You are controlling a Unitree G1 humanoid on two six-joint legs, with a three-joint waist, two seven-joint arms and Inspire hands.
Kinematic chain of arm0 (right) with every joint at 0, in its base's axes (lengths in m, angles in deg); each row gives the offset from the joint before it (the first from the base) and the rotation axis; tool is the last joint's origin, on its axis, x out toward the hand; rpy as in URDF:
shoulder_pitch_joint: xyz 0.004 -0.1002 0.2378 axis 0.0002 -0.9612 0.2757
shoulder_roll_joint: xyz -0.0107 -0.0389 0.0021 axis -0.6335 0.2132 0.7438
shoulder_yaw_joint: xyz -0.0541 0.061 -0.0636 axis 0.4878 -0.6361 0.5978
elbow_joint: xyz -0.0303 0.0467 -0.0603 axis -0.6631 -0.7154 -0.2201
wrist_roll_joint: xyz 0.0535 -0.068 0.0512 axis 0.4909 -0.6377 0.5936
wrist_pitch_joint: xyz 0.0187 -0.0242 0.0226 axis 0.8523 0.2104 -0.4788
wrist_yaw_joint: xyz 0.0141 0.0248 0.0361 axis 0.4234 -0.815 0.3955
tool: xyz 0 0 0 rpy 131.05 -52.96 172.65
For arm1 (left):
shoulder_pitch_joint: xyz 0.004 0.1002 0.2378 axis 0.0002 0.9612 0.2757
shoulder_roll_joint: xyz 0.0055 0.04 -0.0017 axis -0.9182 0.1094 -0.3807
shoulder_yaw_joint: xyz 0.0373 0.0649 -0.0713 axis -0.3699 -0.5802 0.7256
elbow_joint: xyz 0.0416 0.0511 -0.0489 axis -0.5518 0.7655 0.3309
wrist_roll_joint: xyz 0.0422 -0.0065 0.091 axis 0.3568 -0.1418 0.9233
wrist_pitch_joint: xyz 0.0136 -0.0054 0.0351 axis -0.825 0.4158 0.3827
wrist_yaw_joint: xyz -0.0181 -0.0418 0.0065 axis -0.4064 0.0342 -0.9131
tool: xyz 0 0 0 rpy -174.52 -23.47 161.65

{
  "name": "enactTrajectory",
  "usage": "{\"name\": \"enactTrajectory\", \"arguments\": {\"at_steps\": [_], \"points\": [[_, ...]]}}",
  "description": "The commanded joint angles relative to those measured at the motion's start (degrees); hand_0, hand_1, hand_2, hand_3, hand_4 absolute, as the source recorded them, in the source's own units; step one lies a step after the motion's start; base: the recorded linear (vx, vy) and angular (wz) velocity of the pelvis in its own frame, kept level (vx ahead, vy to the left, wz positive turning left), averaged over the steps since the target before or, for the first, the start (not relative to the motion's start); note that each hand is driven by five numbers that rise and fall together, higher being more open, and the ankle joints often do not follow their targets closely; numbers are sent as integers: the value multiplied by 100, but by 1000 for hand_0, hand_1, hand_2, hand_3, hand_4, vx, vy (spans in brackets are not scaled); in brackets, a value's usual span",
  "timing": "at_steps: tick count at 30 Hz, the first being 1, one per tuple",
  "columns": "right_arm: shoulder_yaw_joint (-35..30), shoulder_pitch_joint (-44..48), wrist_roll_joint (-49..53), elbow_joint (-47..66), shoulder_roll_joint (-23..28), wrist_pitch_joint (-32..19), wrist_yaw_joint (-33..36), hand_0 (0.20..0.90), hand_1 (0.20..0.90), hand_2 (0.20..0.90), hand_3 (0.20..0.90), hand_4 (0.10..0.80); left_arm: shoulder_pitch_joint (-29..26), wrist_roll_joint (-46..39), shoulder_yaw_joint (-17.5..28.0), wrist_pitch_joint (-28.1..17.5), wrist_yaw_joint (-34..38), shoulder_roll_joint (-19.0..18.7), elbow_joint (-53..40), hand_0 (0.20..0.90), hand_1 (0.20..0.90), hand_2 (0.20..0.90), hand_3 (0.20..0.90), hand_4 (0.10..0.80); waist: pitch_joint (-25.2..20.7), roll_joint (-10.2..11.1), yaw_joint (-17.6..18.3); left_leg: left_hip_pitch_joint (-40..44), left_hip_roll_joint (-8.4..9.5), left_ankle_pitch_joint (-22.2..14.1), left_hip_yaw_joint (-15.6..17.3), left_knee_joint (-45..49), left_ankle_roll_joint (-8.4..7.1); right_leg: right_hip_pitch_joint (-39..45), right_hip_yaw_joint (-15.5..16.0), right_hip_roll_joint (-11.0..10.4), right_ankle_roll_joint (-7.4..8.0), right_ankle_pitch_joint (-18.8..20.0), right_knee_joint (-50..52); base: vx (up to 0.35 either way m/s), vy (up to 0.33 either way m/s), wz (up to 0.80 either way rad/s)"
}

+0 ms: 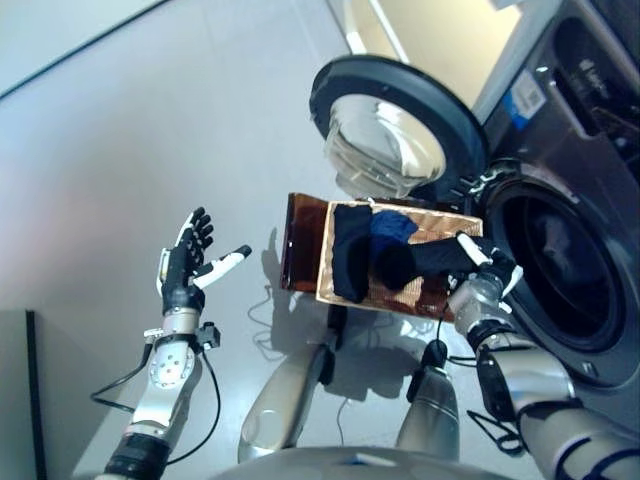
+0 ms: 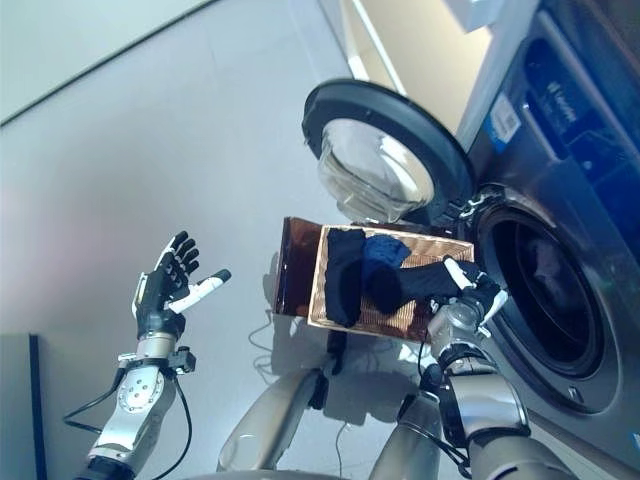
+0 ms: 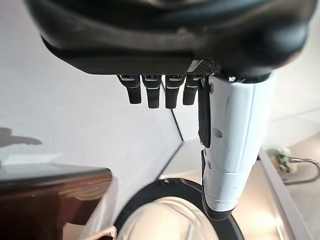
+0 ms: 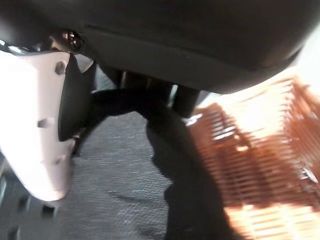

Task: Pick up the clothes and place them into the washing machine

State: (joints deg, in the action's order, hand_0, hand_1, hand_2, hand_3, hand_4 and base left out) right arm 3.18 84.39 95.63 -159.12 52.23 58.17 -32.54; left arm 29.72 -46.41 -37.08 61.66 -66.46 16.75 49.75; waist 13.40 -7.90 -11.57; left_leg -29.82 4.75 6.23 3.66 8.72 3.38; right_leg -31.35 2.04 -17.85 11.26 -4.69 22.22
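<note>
- The right hand (image 1: 487, 283), at centre right of the frame, is at the basket's near-right edge with its fingers curled round a black garment (image 1: 437, 258); the right wrist view shows dark cloth pinched between thumb and fingers, trailing down over the weave.
- The clothes sit in a woven basket (image 1: 327, 268) in the middle of the frame: a long black piece (image 1: 350, 250) draped over the left side, a blue item (image 1: 391, 227) behind, a dark bundle (image 1: 396, 266) in front.
- The washing machine (image 1: 560, 270) fills the right side, its door (image 1: 396, 125) swung open at upper centre, the drum mouth just right of the basket.
- The left hand (image 1: 190, 262) is raised at lower left, fingers straight and spread, holding nothing, well apart from the basket.
- Handling, by my reading: soft, light, limp fabric. It'll sag and stretch out as it lifts, and a trailing end could snag the basket rim or drum lip.
- Best hold looks like a bunched fold near the middle, not a thin edge, so less dangles.
</note>
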Motion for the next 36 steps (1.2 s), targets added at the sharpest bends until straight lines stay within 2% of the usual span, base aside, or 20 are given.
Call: {"name": "enactTrajectory", "arguments": {"at_steps": [1, 13, 21, 31, 36], "points": [[16, -10, 469, 631, 73, -738, -263, 200, 200, 200, 200, 300, -73, -126, 363, -596, -19, 79, -105, 900, 900, 900, 900, 800, -334, -205, -26, -425, 29, -696, 3, 499, -279, 737, 233, 20, -495, 487, -1313, 72, 10, -30], [-751, -397, 2214, 1111, -575, -1556, -1033, 200, 200, 200, 200, 300, 0, -213, 13, -593, -246, 291, -45, 900, 900, 900, 900, 800, -491, -702, 138, -328, 23, -726, 104, 414, -246, 551, 9, 25, -499, 405, -1180, 23, 1, -10], [-1238, -454, 3141, 1162, -884, -2093, -1359, 200, 200, 200, 200, 300, 95, -305, -167, -597, -361, 326, -179, 900, 900, 900, 900, 800, -448, -933, 202, -365, 19, -744, 130, 451, -254, 372, -143, 81, -537, 290, -947, 6, 11, -7], [-1524, -170, 3068, 1150, -649, -2402, -1017, 200, 200, 200, 200, 300, 210, -327, -322, -596, -356, 220, -353, 900, 900, 900, 900, 800, -509, -1148, 220, -371, 19, -751, 175, 435, -274, 265, -261, 116, -552, 228, -824, 13, 9, -4], [-1662, 118, 2825, 1355, -299, -2548, -766, 200, 200, 200, 200, 300, 237, -304, -281, -635, -318, 145, -414, 900, 900, 900, 900, 800, -543, -1189, 204, -376, 3, -756, 181, 423, -282, 233, -280, 119, -554, 205, -809, 0, 0, 0]]}}
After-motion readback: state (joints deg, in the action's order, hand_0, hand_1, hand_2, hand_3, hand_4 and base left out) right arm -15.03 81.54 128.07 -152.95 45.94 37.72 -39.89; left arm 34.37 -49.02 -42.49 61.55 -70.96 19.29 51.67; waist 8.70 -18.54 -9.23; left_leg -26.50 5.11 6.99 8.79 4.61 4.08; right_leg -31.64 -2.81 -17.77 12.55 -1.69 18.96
